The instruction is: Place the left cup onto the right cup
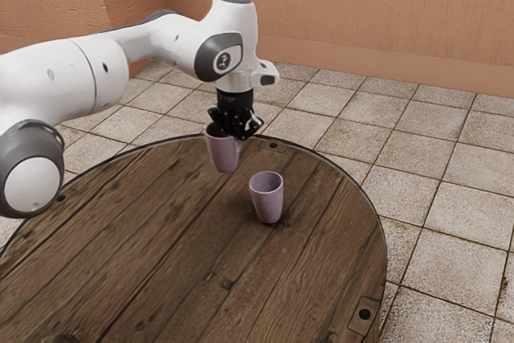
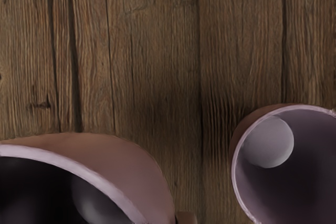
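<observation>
Round and dark, the weathered wooden plank table (image 1: 161,279) fills the foreground. Over its far edge reaches the white robot arm (image 1: 96,66), coming in from the exterior view's left. Clear of the planks hangs the left mauve tapered cup (image 1: 222,154) (mouth up), near but apart from the right mauve tapered cup (image 1: 267,197), which stands on the table toward the exterior view's right. The black two-finger gripper (image 1: 231,130) pinches the raised cup's rim.

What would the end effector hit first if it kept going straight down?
Most likely the table: the held cup hangs below the end effector and would touch the wood first. The other cup seems to stand off to the side.
</observation>
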`<state>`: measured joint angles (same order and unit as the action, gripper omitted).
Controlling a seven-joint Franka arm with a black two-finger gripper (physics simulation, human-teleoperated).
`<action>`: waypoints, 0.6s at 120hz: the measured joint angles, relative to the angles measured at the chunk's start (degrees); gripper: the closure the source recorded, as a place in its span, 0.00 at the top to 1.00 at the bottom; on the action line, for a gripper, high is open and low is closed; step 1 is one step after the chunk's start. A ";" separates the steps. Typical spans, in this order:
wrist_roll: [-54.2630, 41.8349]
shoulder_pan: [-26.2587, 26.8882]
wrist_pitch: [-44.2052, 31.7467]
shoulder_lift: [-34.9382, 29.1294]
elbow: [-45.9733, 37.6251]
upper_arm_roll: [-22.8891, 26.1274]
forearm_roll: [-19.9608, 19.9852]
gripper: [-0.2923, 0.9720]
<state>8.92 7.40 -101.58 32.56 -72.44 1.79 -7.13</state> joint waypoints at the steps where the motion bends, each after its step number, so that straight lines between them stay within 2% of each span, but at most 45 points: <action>1: 0.00 0.02 0.04 0.00 0.01 0.13 0.00 0.15; 46: 0.35 0.86 0.25 0.01 0.29 3.82 -0.16 0.15; 72: 0.60 1.98 0.11 2.14 3.74 4.19 -0.21 0.15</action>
<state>9.52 9.39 -101.47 34.70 -68.70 5.98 -7.34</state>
